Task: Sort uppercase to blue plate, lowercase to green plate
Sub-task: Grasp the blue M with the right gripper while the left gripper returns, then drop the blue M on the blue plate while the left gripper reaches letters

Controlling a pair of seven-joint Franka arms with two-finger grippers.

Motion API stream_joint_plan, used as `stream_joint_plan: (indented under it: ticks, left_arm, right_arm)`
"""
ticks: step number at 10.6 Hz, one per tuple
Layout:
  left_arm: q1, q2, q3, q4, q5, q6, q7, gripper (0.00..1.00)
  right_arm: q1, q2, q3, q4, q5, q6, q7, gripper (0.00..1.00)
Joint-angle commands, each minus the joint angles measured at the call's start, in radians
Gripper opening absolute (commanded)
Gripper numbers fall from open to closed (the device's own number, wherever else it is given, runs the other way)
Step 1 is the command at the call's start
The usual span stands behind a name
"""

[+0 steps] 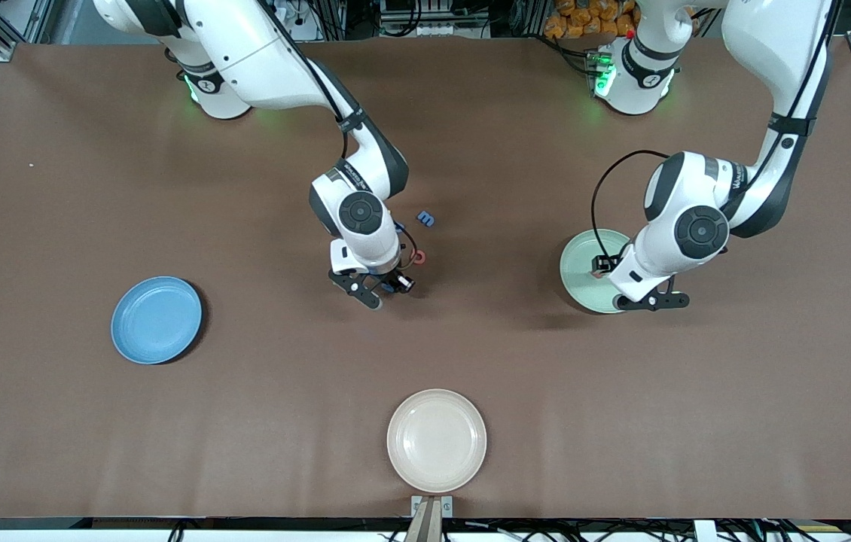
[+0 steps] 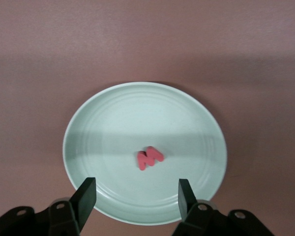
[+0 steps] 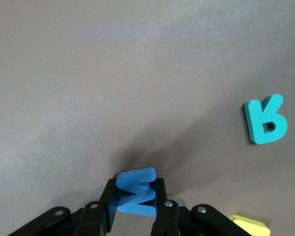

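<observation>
Right claw (image 3: 136, 204) low at mid-counter, pinching blue M (image 3: 136, 191) upright between its fingers. Left claw (image 2: 136, 197) hangs over green plate (image 2: 88, 128), fingers wide apart; red w (image 2: 149, 158) lies flat in plate.

legible characters: foam letters only. red w (image 2: 150, 158) on green plate (image 2: 88, 128); blue m (image 3: 136, 191); teal R (image 3: 265, 119) on table.
</observation>
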Motion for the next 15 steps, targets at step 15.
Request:
stream_joint_plan:
  ticks: [15]
  left_arm:
    - [-0.47,0.255,0.002,0.286,-0.198,-0.019,-0.789,0.75]
  right_arm:
    - [-0.401,-0.229,-0.178,-0.126,-0.032,-0.238,-0.926,0.0]
